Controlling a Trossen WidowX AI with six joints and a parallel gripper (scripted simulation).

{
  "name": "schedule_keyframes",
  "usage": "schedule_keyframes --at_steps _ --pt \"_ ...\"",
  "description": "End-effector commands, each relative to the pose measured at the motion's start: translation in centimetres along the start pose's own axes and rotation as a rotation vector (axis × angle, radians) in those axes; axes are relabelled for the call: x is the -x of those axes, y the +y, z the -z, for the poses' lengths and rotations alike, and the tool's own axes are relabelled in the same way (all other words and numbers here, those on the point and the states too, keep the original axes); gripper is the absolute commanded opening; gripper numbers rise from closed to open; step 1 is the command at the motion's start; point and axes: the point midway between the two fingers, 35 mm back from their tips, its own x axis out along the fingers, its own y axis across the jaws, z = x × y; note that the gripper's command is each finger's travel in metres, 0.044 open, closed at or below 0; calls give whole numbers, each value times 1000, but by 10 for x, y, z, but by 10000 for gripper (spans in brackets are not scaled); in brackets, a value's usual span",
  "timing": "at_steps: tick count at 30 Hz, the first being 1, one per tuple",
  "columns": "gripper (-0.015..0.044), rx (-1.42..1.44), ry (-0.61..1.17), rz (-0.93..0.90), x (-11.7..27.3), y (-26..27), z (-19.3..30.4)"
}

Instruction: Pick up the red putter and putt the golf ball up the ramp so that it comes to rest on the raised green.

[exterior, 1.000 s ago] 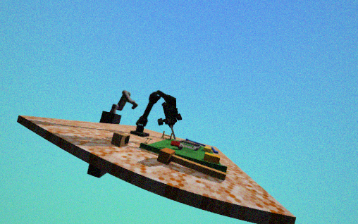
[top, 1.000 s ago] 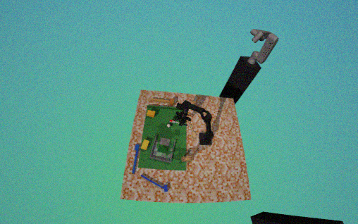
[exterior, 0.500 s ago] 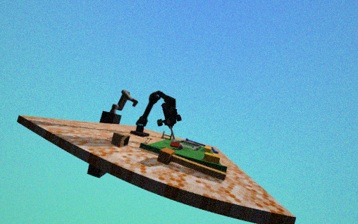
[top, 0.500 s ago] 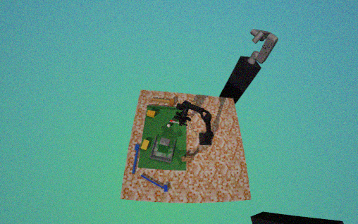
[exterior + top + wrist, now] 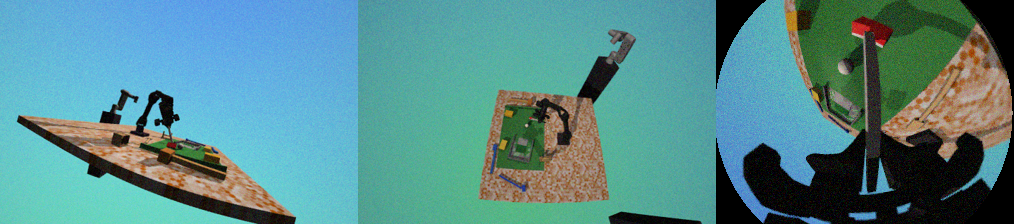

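1. The gripper [image 5: 874, 163] has its fingers pinched on the grey shaft of the red putter [image 5: 872, 76], which runs from between the jaws straight away from the wrist camera.
2. The putter's red head [image 5: 872, 30] sits at the far end of the shaft, low over the green mat [image 5: 909, 43].
3. The golf ball [image 5: 845, 66], small and white, lies on the mat just beside the shaft and a little short of the head; whether head and ball touch cannot be told.
4. From the top, the ball [image 5: 526, 125] lies between the putter head [image 5: 531, 118] and the raised green [image 5: 521, 148], a grey-framed square with the ramp on the side facing the ball.
5. The black arm [image 5: 155, 106] arches over from its base and hangs the gripper [image 5: 168, 125] above the near end of the mat.
6. Two yellow blocks [image 5: 509, 113] and [image 5: 503, 144] sit on the mat's edge; blue bars [image 5: 493, 158] lie just off it on the speckled orange table [image 5: 576, 176].
7. Brown wooden blocks [image 5: 120, 139] stand on the table by the mat.
8. No writing, label or brand mark is legible on anything.
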Motion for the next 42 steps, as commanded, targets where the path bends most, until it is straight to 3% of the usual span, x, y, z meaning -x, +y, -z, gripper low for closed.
schedule_keyframes --at_steps 1,13,29,42 --pt "0 5 0 3 -7 6 5" --pt "0 44 36 10 -107 56 99" --pt "0 45 40 7 -89 96 153" --pt "0 47 42 12 -92 93 148"
